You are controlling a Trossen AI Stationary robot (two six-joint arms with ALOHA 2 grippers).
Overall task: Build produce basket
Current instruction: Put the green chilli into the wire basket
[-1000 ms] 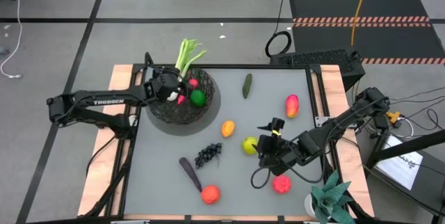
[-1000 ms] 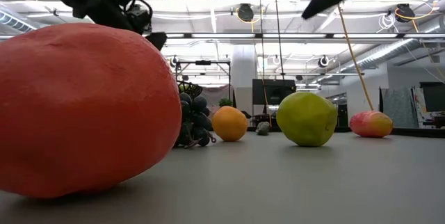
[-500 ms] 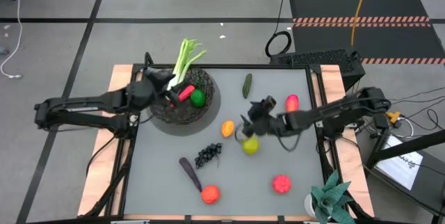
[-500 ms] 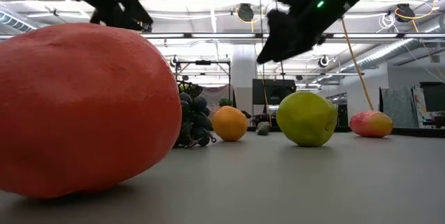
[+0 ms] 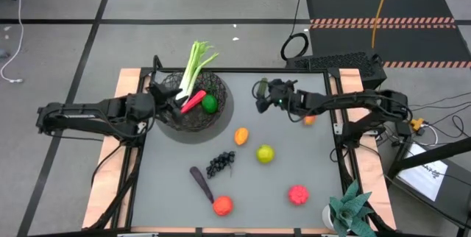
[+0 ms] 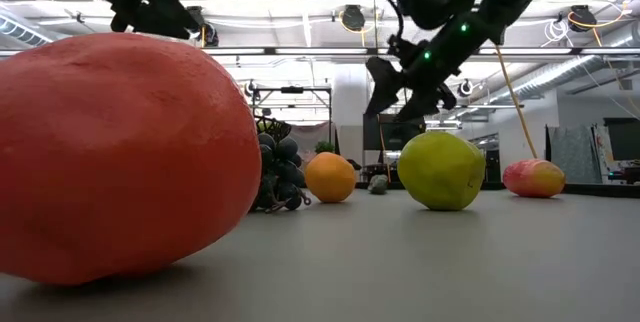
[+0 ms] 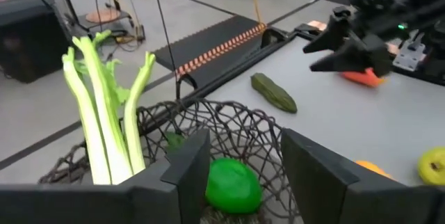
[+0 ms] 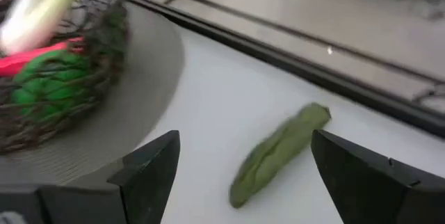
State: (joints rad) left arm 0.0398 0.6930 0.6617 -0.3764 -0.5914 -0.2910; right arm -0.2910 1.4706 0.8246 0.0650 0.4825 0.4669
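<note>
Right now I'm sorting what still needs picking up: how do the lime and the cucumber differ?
The lime is round and bright green; the cucumber is long and dark green. The lime sits inside the basket; the cucumber lies flat on the table, outside it. Both are green toy produce.

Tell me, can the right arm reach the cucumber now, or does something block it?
Probably yes. The right tool hangs open just over the cucumber, which lies alone on the bare table, beside the basket but apart from it. Nothing stands between them.
</note>
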